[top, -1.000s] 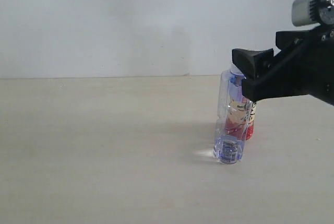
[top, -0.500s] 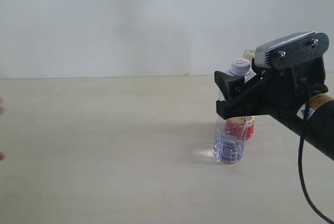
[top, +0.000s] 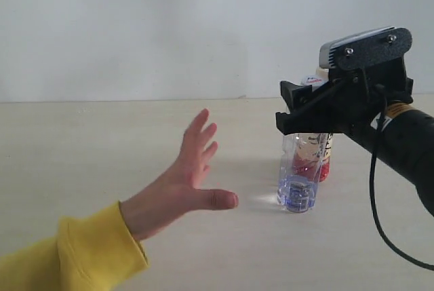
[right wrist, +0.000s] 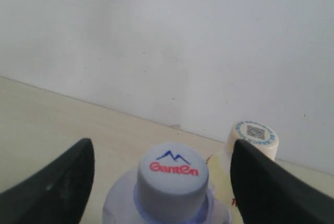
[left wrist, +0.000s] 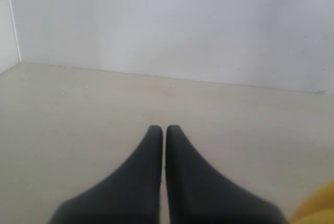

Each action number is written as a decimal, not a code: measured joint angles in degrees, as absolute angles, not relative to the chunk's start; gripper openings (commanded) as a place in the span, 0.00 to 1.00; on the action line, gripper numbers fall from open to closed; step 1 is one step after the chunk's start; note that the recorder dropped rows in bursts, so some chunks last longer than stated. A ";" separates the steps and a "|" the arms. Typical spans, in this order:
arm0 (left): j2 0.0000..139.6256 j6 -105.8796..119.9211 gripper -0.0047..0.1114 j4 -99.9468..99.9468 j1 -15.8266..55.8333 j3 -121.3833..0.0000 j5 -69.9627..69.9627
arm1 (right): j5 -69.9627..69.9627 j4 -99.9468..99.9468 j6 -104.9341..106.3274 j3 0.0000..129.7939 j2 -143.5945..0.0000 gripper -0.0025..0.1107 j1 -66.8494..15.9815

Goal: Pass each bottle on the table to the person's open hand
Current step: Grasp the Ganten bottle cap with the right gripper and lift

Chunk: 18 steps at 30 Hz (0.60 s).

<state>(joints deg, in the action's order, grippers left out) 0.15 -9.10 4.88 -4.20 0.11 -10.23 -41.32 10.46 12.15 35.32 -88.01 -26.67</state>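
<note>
the right claw (top: pixel 287 109) is wide open and has hold of nothing. its two jaws sit one on each side of the top of the tall bluish bottle (top: pixel 297 169), and in the right wrist view there is a gap between each jaw and the cap (right wrist: pixel 169 171). that bottle stands up straight on the table (top: pixel 102 148), on the right side. the yellow-labelled bottle (top: pixel 324 154) stands just behind it, a bit more to the right. the person's open hand (top: pixel 184 181) is on the left with fingers spread, near the bottles but not touching them, on a yellow sleeve (top: pixel 74 257). the left claw (left wrist: pixel 164 131) is closed tight with nothing in it
</note>
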 measured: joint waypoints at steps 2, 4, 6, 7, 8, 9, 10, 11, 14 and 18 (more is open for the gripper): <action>0.15 -9.10 0.08 4.88 -4.20 0.11 -10.23 | -41.43 10.88 12.14 35.99 -89.15 0.63 -26.67; 0.15 -9.10 0.08 4.88 -4.20 0.11 -10.23 | -41.65 11.03 12.18 36.51 -90.06 0.63 -26.67; 0.15 -9.10 0.08 4.88 -4.20 0.11 -10.23 | -41.88 11.51 12.39 36.86 -90.81 0.63 -26.67; 0.15 -9.10 0.08 4.88 -4.20 0.11 -10.23 | -42.01 11.99 12.39 36.99 -90.91 0.63 -26.67; 0.15 -9.10 0.08 4.88 -4.20 0.11 -10.23 | -42.18 12.44 12.65 36.97 -91.05 0.61 -26.67; 0.15 -9.10 0.08 4.88 -4.20 0.11 -10.23 | -42.30 13.00 13.11 36.97 -91.16 0.57 -26.67; 0.15 -9.10 0.08 4.88 -4.20 0.11 -10.23 | -42.30 13.50 13.38 37.00 -91.30 0.52 -26.67; 0.15 -9.10 0.08 4.88 -4.20 0.11 -10.23 | -42.30 13.82 13.66 37.00 -91.30 0.47 -26.67; 0.15 -9.10 0.08 4.88 -4.20 0.11 -10.23 | -42.30 14.25 14.40 37.00 -91.30 0.30 -26.67; 0.15 -9.10 0.08 4.88 -4.20 0.11 -10.23 | -42.30 14.34 14.62 37.00 -91.30 0.01 -26.67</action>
<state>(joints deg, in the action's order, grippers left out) 0.15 -9.10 4.88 -4.20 0.11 -10.23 -42.30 14.34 14.62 37.00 -91.30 -26.67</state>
